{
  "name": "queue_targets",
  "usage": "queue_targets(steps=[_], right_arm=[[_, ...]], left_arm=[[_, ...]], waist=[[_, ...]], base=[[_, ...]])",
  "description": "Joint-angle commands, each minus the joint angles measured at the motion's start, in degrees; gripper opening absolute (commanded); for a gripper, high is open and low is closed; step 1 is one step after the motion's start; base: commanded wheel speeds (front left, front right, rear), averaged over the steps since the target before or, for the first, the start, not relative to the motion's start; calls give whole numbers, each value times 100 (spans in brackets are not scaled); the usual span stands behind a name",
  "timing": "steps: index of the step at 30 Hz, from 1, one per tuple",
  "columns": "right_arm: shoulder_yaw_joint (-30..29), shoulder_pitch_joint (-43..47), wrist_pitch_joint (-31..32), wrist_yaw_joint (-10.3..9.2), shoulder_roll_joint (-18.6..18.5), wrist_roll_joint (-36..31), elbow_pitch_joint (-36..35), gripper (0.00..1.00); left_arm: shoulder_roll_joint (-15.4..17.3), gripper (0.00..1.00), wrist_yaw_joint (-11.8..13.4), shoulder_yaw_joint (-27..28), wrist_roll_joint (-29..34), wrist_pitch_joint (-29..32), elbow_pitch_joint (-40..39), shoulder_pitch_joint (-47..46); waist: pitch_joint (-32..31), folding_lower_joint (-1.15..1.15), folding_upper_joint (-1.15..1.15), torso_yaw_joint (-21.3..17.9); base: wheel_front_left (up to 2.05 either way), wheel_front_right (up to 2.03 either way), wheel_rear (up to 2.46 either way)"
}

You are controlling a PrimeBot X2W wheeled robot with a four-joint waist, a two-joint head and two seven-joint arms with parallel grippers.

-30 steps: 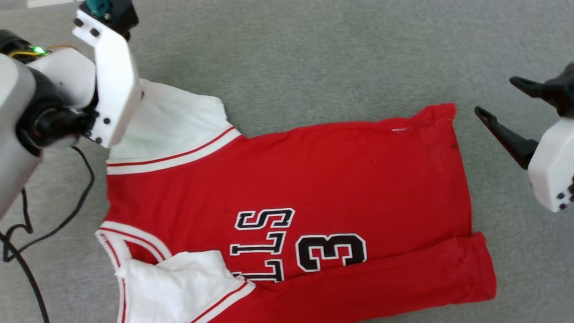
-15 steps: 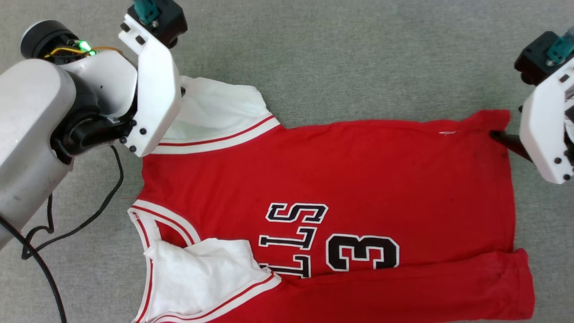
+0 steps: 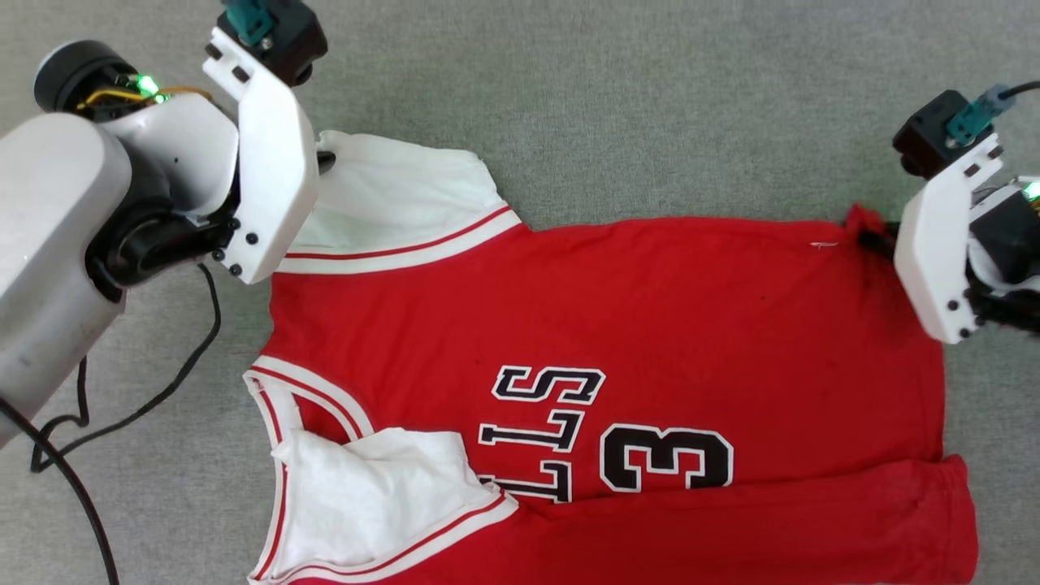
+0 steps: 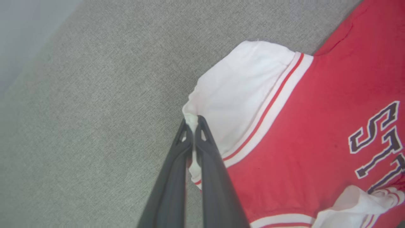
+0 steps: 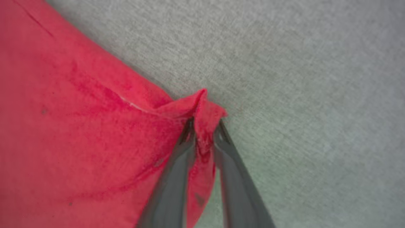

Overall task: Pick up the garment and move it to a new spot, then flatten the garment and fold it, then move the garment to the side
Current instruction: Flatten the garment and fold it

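1. Jaws. The left gripper point(image 4: 192, 122) has its two dark fingers pressed together on a pinch of white fabric at the edge of one shoulder of the garment point(image 3: 650, 309). The right gripper point(image 5: 205, 126) is closed on a bunched red corner of the hem, with cloth showing between the fingers.
2. Position of the garment. It lies spread flat on the grey carpet point(image 3: 609, 97) in front of the robot, shoulders toward the robot's left and hem toward its right.
3. Near edge. A band of red cloth point(image 3: 731, 528) runs along the side closest to the robot, set off from the body by a crease. The near shoulder is turned back, its white sleeve folded in and bordered by striped trim.
4. Middle. Black lettering point(image 3: 536, 431) outlined in white and a numeral 3 point(image 3: 666, 457) sit on the red chest, reading sideways from the head view.
5. Far edge. The far shoulder point(image 3: 398, 195) also has a white sleeve, and this is where the left gripper holds. The far hem corner point(image 3: 861, 221) rises into a small peak at the right gripper.
6. Surroundings. A black cable point(image 3: 187, 357) trails over the carpet beside the left arm. A green light point(image 3: 146, 84) glows on that arm.
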Motion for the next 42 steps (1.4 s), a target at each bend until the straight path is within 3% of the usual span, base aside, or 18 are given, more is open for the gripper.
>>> queue_targets(steps=[1,13,20,30,36,42], right_arm=[[151,80,-227,-3,90,64,110,0],[379,474,-1494,-4,-369,522,-269,0],[477,1047,-1954,-3,-638,678,-391,0],[569,2005,-2433,-3,-722,881,-489,0],[557,2535,-2601,-3,-632,925,-416,0],[612,2783,-2621,-3,-411,774,-195,0]], left_arm=[[34,0,-1,-8,-48,-128,25,127],[512,0,105,-58,-273,-634,-551,944],[1090,0,452,-175,-431,-892,-1272,1803],[1623,0,1076,-521,-776,-1321,-2065,3150],[1601,0,1287,-776,-890,-1597,-2110,3781],[1322,0,1200,-975,-986,-1788,-1758,4142]], waist=[[-236,1,0,-51],[-1224,1,0,-63],[-1638,1,0,-29],[-1922,1,0,-12],[-1869,1,0,-13],[-1753,1,0,-48]], base=[[0,0,0],[0,0,0],[0,0,0],[0,0,0],[0,0,0],[0,0,0]])
